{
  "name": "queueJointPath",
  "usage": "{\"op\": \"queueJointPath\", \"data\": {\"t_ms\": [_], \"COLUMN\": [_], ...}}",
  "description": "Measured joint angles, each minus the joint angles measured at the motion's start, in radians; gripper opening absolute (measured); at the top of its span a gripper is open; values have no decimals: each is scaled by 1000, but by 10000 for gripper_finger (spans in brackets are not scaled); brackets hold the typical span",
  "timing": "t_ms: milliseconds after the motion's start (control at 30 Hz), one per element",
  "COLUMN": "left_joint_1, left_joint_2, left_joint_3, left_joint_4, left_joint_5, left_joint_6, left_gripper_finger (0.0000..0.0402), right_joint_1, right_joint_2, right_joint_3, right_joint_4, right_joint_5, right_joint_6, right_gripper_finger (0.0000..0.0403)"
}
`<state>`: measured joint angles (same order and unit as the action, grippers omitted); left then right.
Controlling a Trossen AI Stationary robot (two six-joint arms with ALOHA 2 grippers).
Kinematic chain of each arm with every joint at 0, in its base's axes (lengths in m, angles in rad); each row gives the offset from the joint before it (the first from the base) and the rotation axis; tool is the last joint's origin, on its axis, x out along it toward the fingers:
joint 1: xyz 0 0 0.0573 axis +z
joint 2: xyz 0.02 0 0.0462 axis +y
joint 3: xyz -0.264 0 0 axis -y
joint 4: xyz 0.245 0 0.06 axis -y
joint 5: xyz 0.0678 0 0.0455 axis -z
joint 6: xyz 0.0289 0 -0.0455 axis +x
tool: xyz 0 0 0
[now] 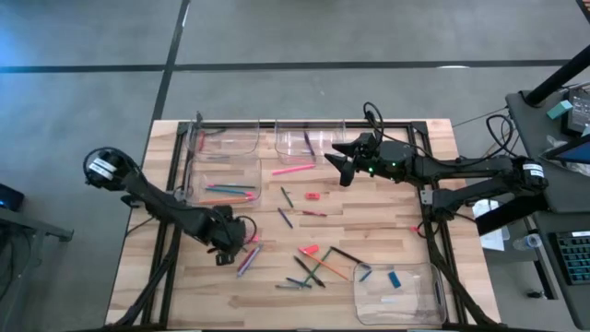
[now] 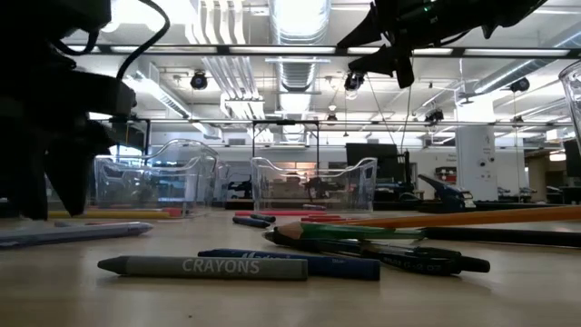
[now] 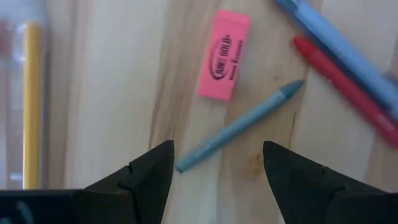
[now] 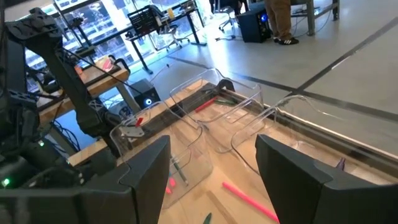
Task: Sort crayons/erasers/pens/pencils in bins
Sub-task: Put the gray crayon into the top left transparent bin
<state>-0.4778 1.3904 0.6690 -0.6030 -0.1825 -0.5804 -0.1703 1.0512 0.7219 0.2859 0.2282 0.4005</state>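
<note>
My left gripper [image 3: 214,168] hangs low over the table's left half [image 1: 229,245], pointing steeply down, open. Just beyond its fingertips lies a grey-blue crayon [image 3: 239,126], with a pink eraser [image 3: 224,55] past it, flat on the wood. A blue stick [image 3: 336,43] and a red crayon [image 3: 345,84] lie beside them. My right gripper [image 1: 341,166] waits high near the far bins, level and open [image 4: 214,177]. Clear bins stand at the far left [image 1: 226,140], far middle [image 1: 309,140], left [image 1: 226,184] and near right [image 1: 398,293].
The left bin holds several pencils, one of them yellow. A blue eraser [image 1: 395,278] lies in the near right bin. Loose pens, pencils and crayons are scattered over the table's middle [image 1: 318,263]; a pink crayon [image 1: 293,170] and a small red eraser [image 1: 312,195] lie farther back.
</note>
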Motion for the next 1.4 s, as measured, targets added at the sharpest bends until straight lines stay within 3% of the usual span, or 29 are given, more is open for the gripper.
{"op": "queueJointPath", "data": {"t_ms": [200,367,967,1067,1167,1267,1400], "left_joint_1": [3,12,13,13,12,8,12], "left_joint_2": [92,171,165,146,111,61,-57], "left_joint_3": [-7,-20,4,13,40,79,168], "left_joint_4": [122,182,165,161,106,-57,-188], "left_joint_5": [22,88,141,177,194,225,188], "left_joint_6": [222,251,247,246,245,245,254], "left_gripper_finger": [230,217,20,8,9,7,4], "right_joint_1": [0,0,0,0,0,0,0], "right_joint_2": [0,0,0,0,0,0,0], "right_joint_3": [-1,-3,-7,-7,-7,-7,-7], "right_joint_4": [0,-1,-2,-5,-16,-23,-23], "right_joint_5": [0,1,1,1,1,1,1], "right_joint_6": [0,5,34,35,36,37,37], "right_gripper_finger": [224,224,224,224,224,224,224]}}
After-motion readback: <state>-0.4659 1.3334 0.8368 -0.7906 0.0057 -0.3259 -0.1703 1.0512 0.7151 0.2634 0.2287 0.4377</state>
